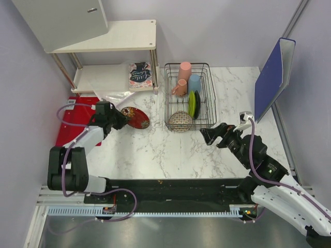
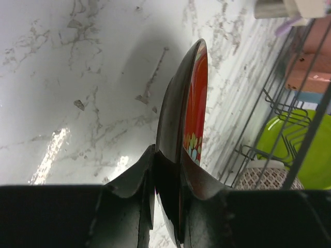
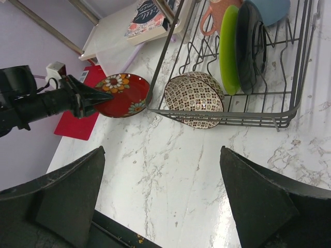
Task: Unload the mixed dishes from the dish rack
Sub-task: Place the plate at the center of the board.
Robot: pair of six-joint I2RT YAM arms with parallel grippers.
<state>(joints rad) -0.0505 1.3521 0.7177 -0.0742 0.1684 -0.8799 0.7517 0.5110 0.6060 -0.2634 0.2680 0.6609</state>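
Pinching the dark red patterned plate (image 1: pixel 136 118) by its rim, the left tool (image 1: pixel 120 116) is clamped on it; the plate is round and shiny with painted flowers; it is out of the dish rack (image 1: pixel 209 103), just left of it, over the white marble table (image 1: pixel 155 150). (Ana)

And the right tool (image 1: pixel 207 135)? (Ben)

Its black fingers are wide apart, holding nothing; it is near the rack's front corner. (Ana)

What is in the black wire rack? (Ben)

A beige speckled bowl (image 1: pixel 180 121) on its side; a lime-green plate (image 1: pixel 192 103) and a glossy black plate (image 1: pixel 197 103) standing on edge; a tall pink cup (image 1: pixel 184 71), a light-blue cup (image 1: pixel 194 82) and a small pink handled mug (image 1: pixel 180 88) behind. (Ana)
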